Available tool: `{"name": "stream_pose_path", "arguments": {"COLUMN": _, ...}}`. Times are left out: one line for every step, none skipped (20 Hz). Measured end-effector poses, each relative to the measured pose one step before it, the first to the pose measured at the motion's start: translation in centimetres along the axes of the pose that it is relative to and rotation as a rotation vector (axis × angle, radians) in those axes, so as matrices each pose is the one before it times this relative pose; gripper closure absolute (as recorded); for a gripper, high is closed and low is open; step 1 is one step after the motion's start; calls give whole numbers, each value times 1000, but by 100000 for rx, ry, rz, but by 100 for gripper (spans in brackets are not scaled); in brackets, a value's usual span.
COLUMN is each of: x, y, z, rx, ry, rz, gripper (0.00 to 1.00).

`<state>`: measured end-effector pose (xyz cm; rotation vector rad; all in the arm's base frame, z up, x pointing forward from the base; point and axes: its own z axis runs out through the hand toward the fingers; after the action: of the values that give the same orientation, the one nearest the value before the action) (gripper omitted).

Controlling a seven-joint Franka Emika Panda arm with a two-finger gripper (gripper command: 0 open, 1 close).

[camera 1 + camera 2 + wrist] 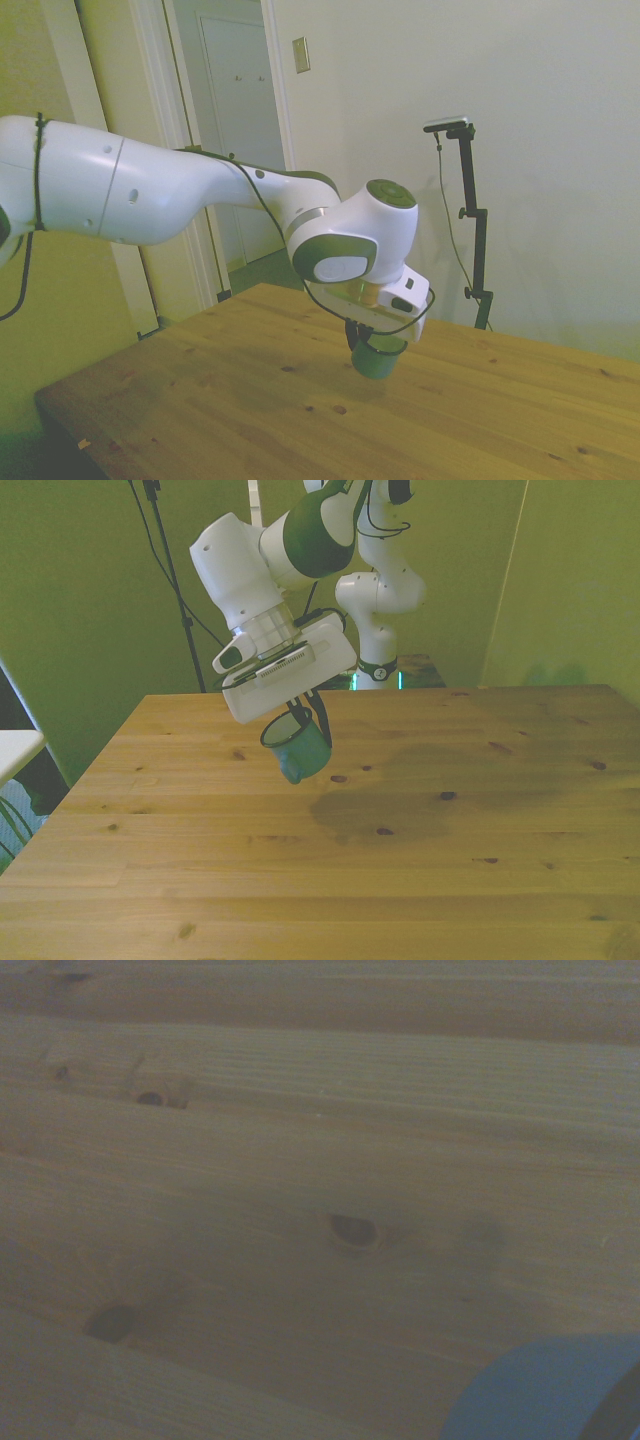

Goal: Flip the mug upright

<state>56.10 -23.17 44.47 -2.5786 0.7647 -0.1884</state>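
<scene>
The small teal-green mug (299,748), dark-rimmed, hung tilted just above the wooden table (420,880), its open mouth turned up toward the front view's left and its base angled down toward the boards.

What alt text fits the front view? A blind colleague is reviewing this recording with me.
A white robot arm's gripper holds a small teal-green mug by its rim, tilted, just above a wooden table. The mug's open mouth faces up toward the gripper.
</scene>
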Motion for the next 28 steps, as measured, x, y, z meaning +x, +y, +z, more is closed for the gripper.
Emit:
{"name": "stream_pose_path", "arguments": {"x": -168, "y": -322, "z": -400, "rx": -295, "ry": 622, "rz": -649, "gripper": 100}}
{"name": "stream_pose_path", "arguments": {"x": -108, "y": -341, "z": -351, "rx": -462, "ry": 617, "rz": -341, "gripper": 100}}
{"name": "stream_pose_path", "arguments": {"x": -32, "y": -279, "z": -200, "rx": -885, "ry": 737, "rz": 69, "gripper": 100}}
{"name": "stream_pose_path", "arguments": {"x": 21, "y": -279, "z": -47, "rx": -948, "ry": 846, "rz": 83, "gripper": 100}}
{"name": "stream_pose_path", "arguments": {"x": -17, "y": -333, "z": 162, "rx": -1486, "ry": 430, "rz": 57, "gripper": 100}}
{"name": "stream_pose_path", "arguments": {"x": -41, "y": -378, "z": 324, "rx": -1848, "ry": 432, "rz": 315, "gripper": 100}}
{"name": "stream_pose_path", "arguments": {"x": -102, "y": -464, "z": 481, "rx": -2129, "ry": 407, "rz": -32, "gripper": 100}}
{"name": "stream_pose_path", "arguments": {"x": -187, "y": -609, "z": 620, "rx": -1943, "ry": 930, "rz": -391, "gripper": 100}}
{"name": "stream_pose_path", "arguments": {"x": -256, "y": -658, "z": 801, "rx": -2012, "ry": 1356, "rz": -1079, "gripper": 100}}
{"name": "stream_pose_path", "arguments": {"x": -283, "y": -563, "z": 769, "rx": -1723, "ry": 1539, "rz": -720, "gripper": 100}}
{"name": "stream_pose_path", "arguments": {"x": -310, "y": -466, "z": 792, "rx": -1979, "ry": 1511, "rz": -884, "gripper": 100}}
{"name": "stream_pose_path", "arguments": {"x": -206, "y": -190, "z": 682, "rx": -1517, "ry": 1709, "rz": -522, "gripper": 100}}
{"name": "stream_pose_path", "arguments": {"x": -133, "y": 15, "z": 541, "rx": -1338, "ry": 1939, "rz": -211, "gripper": 100}}
{"name": "stream_pose_path", "arguments": {"x": -90, "y": 167, "z": 551, "rx": -1075, "ry": 707, "rz": 277, "gripper": 100}}
{"name": "stream_pose_path", "arguments": {"x": 18, "y": 203, "z": 442, "rx": -545, "ry": 771, "rz": 397, "gripper": 100}}
{"name": "stream_pose_path", "arguments": {"x": 87, "y": 226, "z": 439, "rx": -459, "ry": 669, "rz": 384, "gripper": 100}}
{"name": "stream_pose_path", "arguments": {"x": 104, "y": 182, "z": 441, "rx": -363, "ry": 397, "rz": 302, "gripper": 100}}
{"name": "stream_pose_path", "arguments": {"x": 120, "y": 110, "z": 436, "rx": -311, "ry": 497, "rz": 370, "gripper": 100}}
{"name": "stream_pose_path", "arguments": {"x": 35, "y": 106, "z": 512, "rx": -355, "ry": -514, "rz": 445, "gripper": 100}}
{"name": "stream_pose_path", "arguments": {"x": 39, "y": 87, "z": 477, "rx": -334, "ry": -567, "rz": 413, "gripper": 100}}
{"name": "stream_pose_path", "arguments": {"x": 80, "y": 88, "z": 435, "rx": -309, "ry": -271, "rz": 354, "gripper": 100}}
{"name": "stream_pose_path", "arguments": {"x": 103, "y": 68, "z": 387, "rx": -275, "ry": -218, "rz": 354, "gripper": 100}}
{"name": "stream_pose_path", "arguments": {"x": 146, "y": 10, "z": 269, "rx": -194, "ry": -181, "rz": 420, "gripper": 100}}
{"name": "stream_pose_path", "arguments": {"x": 200, "y": -28, "z": 192, "rx": -153, "ry": -2, "rz": 430, "gripper": 100}}
{"name": "stream_pose_path", "arguments": {"x": 172, "y": -23, "z": 195, "rx": -186, "ry": -36, "rz": 432, "gripper": 100}}
{"name": "stream_pose_path", "arguments": {"x": 119, "y": -10, "z": 174, "rx": -287, "ry": -59, "rz": 427, "gripper": 100}}
{"name": "stream_pose_path", "arguments": {"x": 118, "y": 18, "z": 195, "rx": -594, "ry": -62, "rz": 347, "gripper": 100}}
{"name": "stream_pose_path", "arguments": {"x": 91, "y": 12, "z": 187, "rx": -660, "ry": -67, "rz": 372, "gripper": 100}}
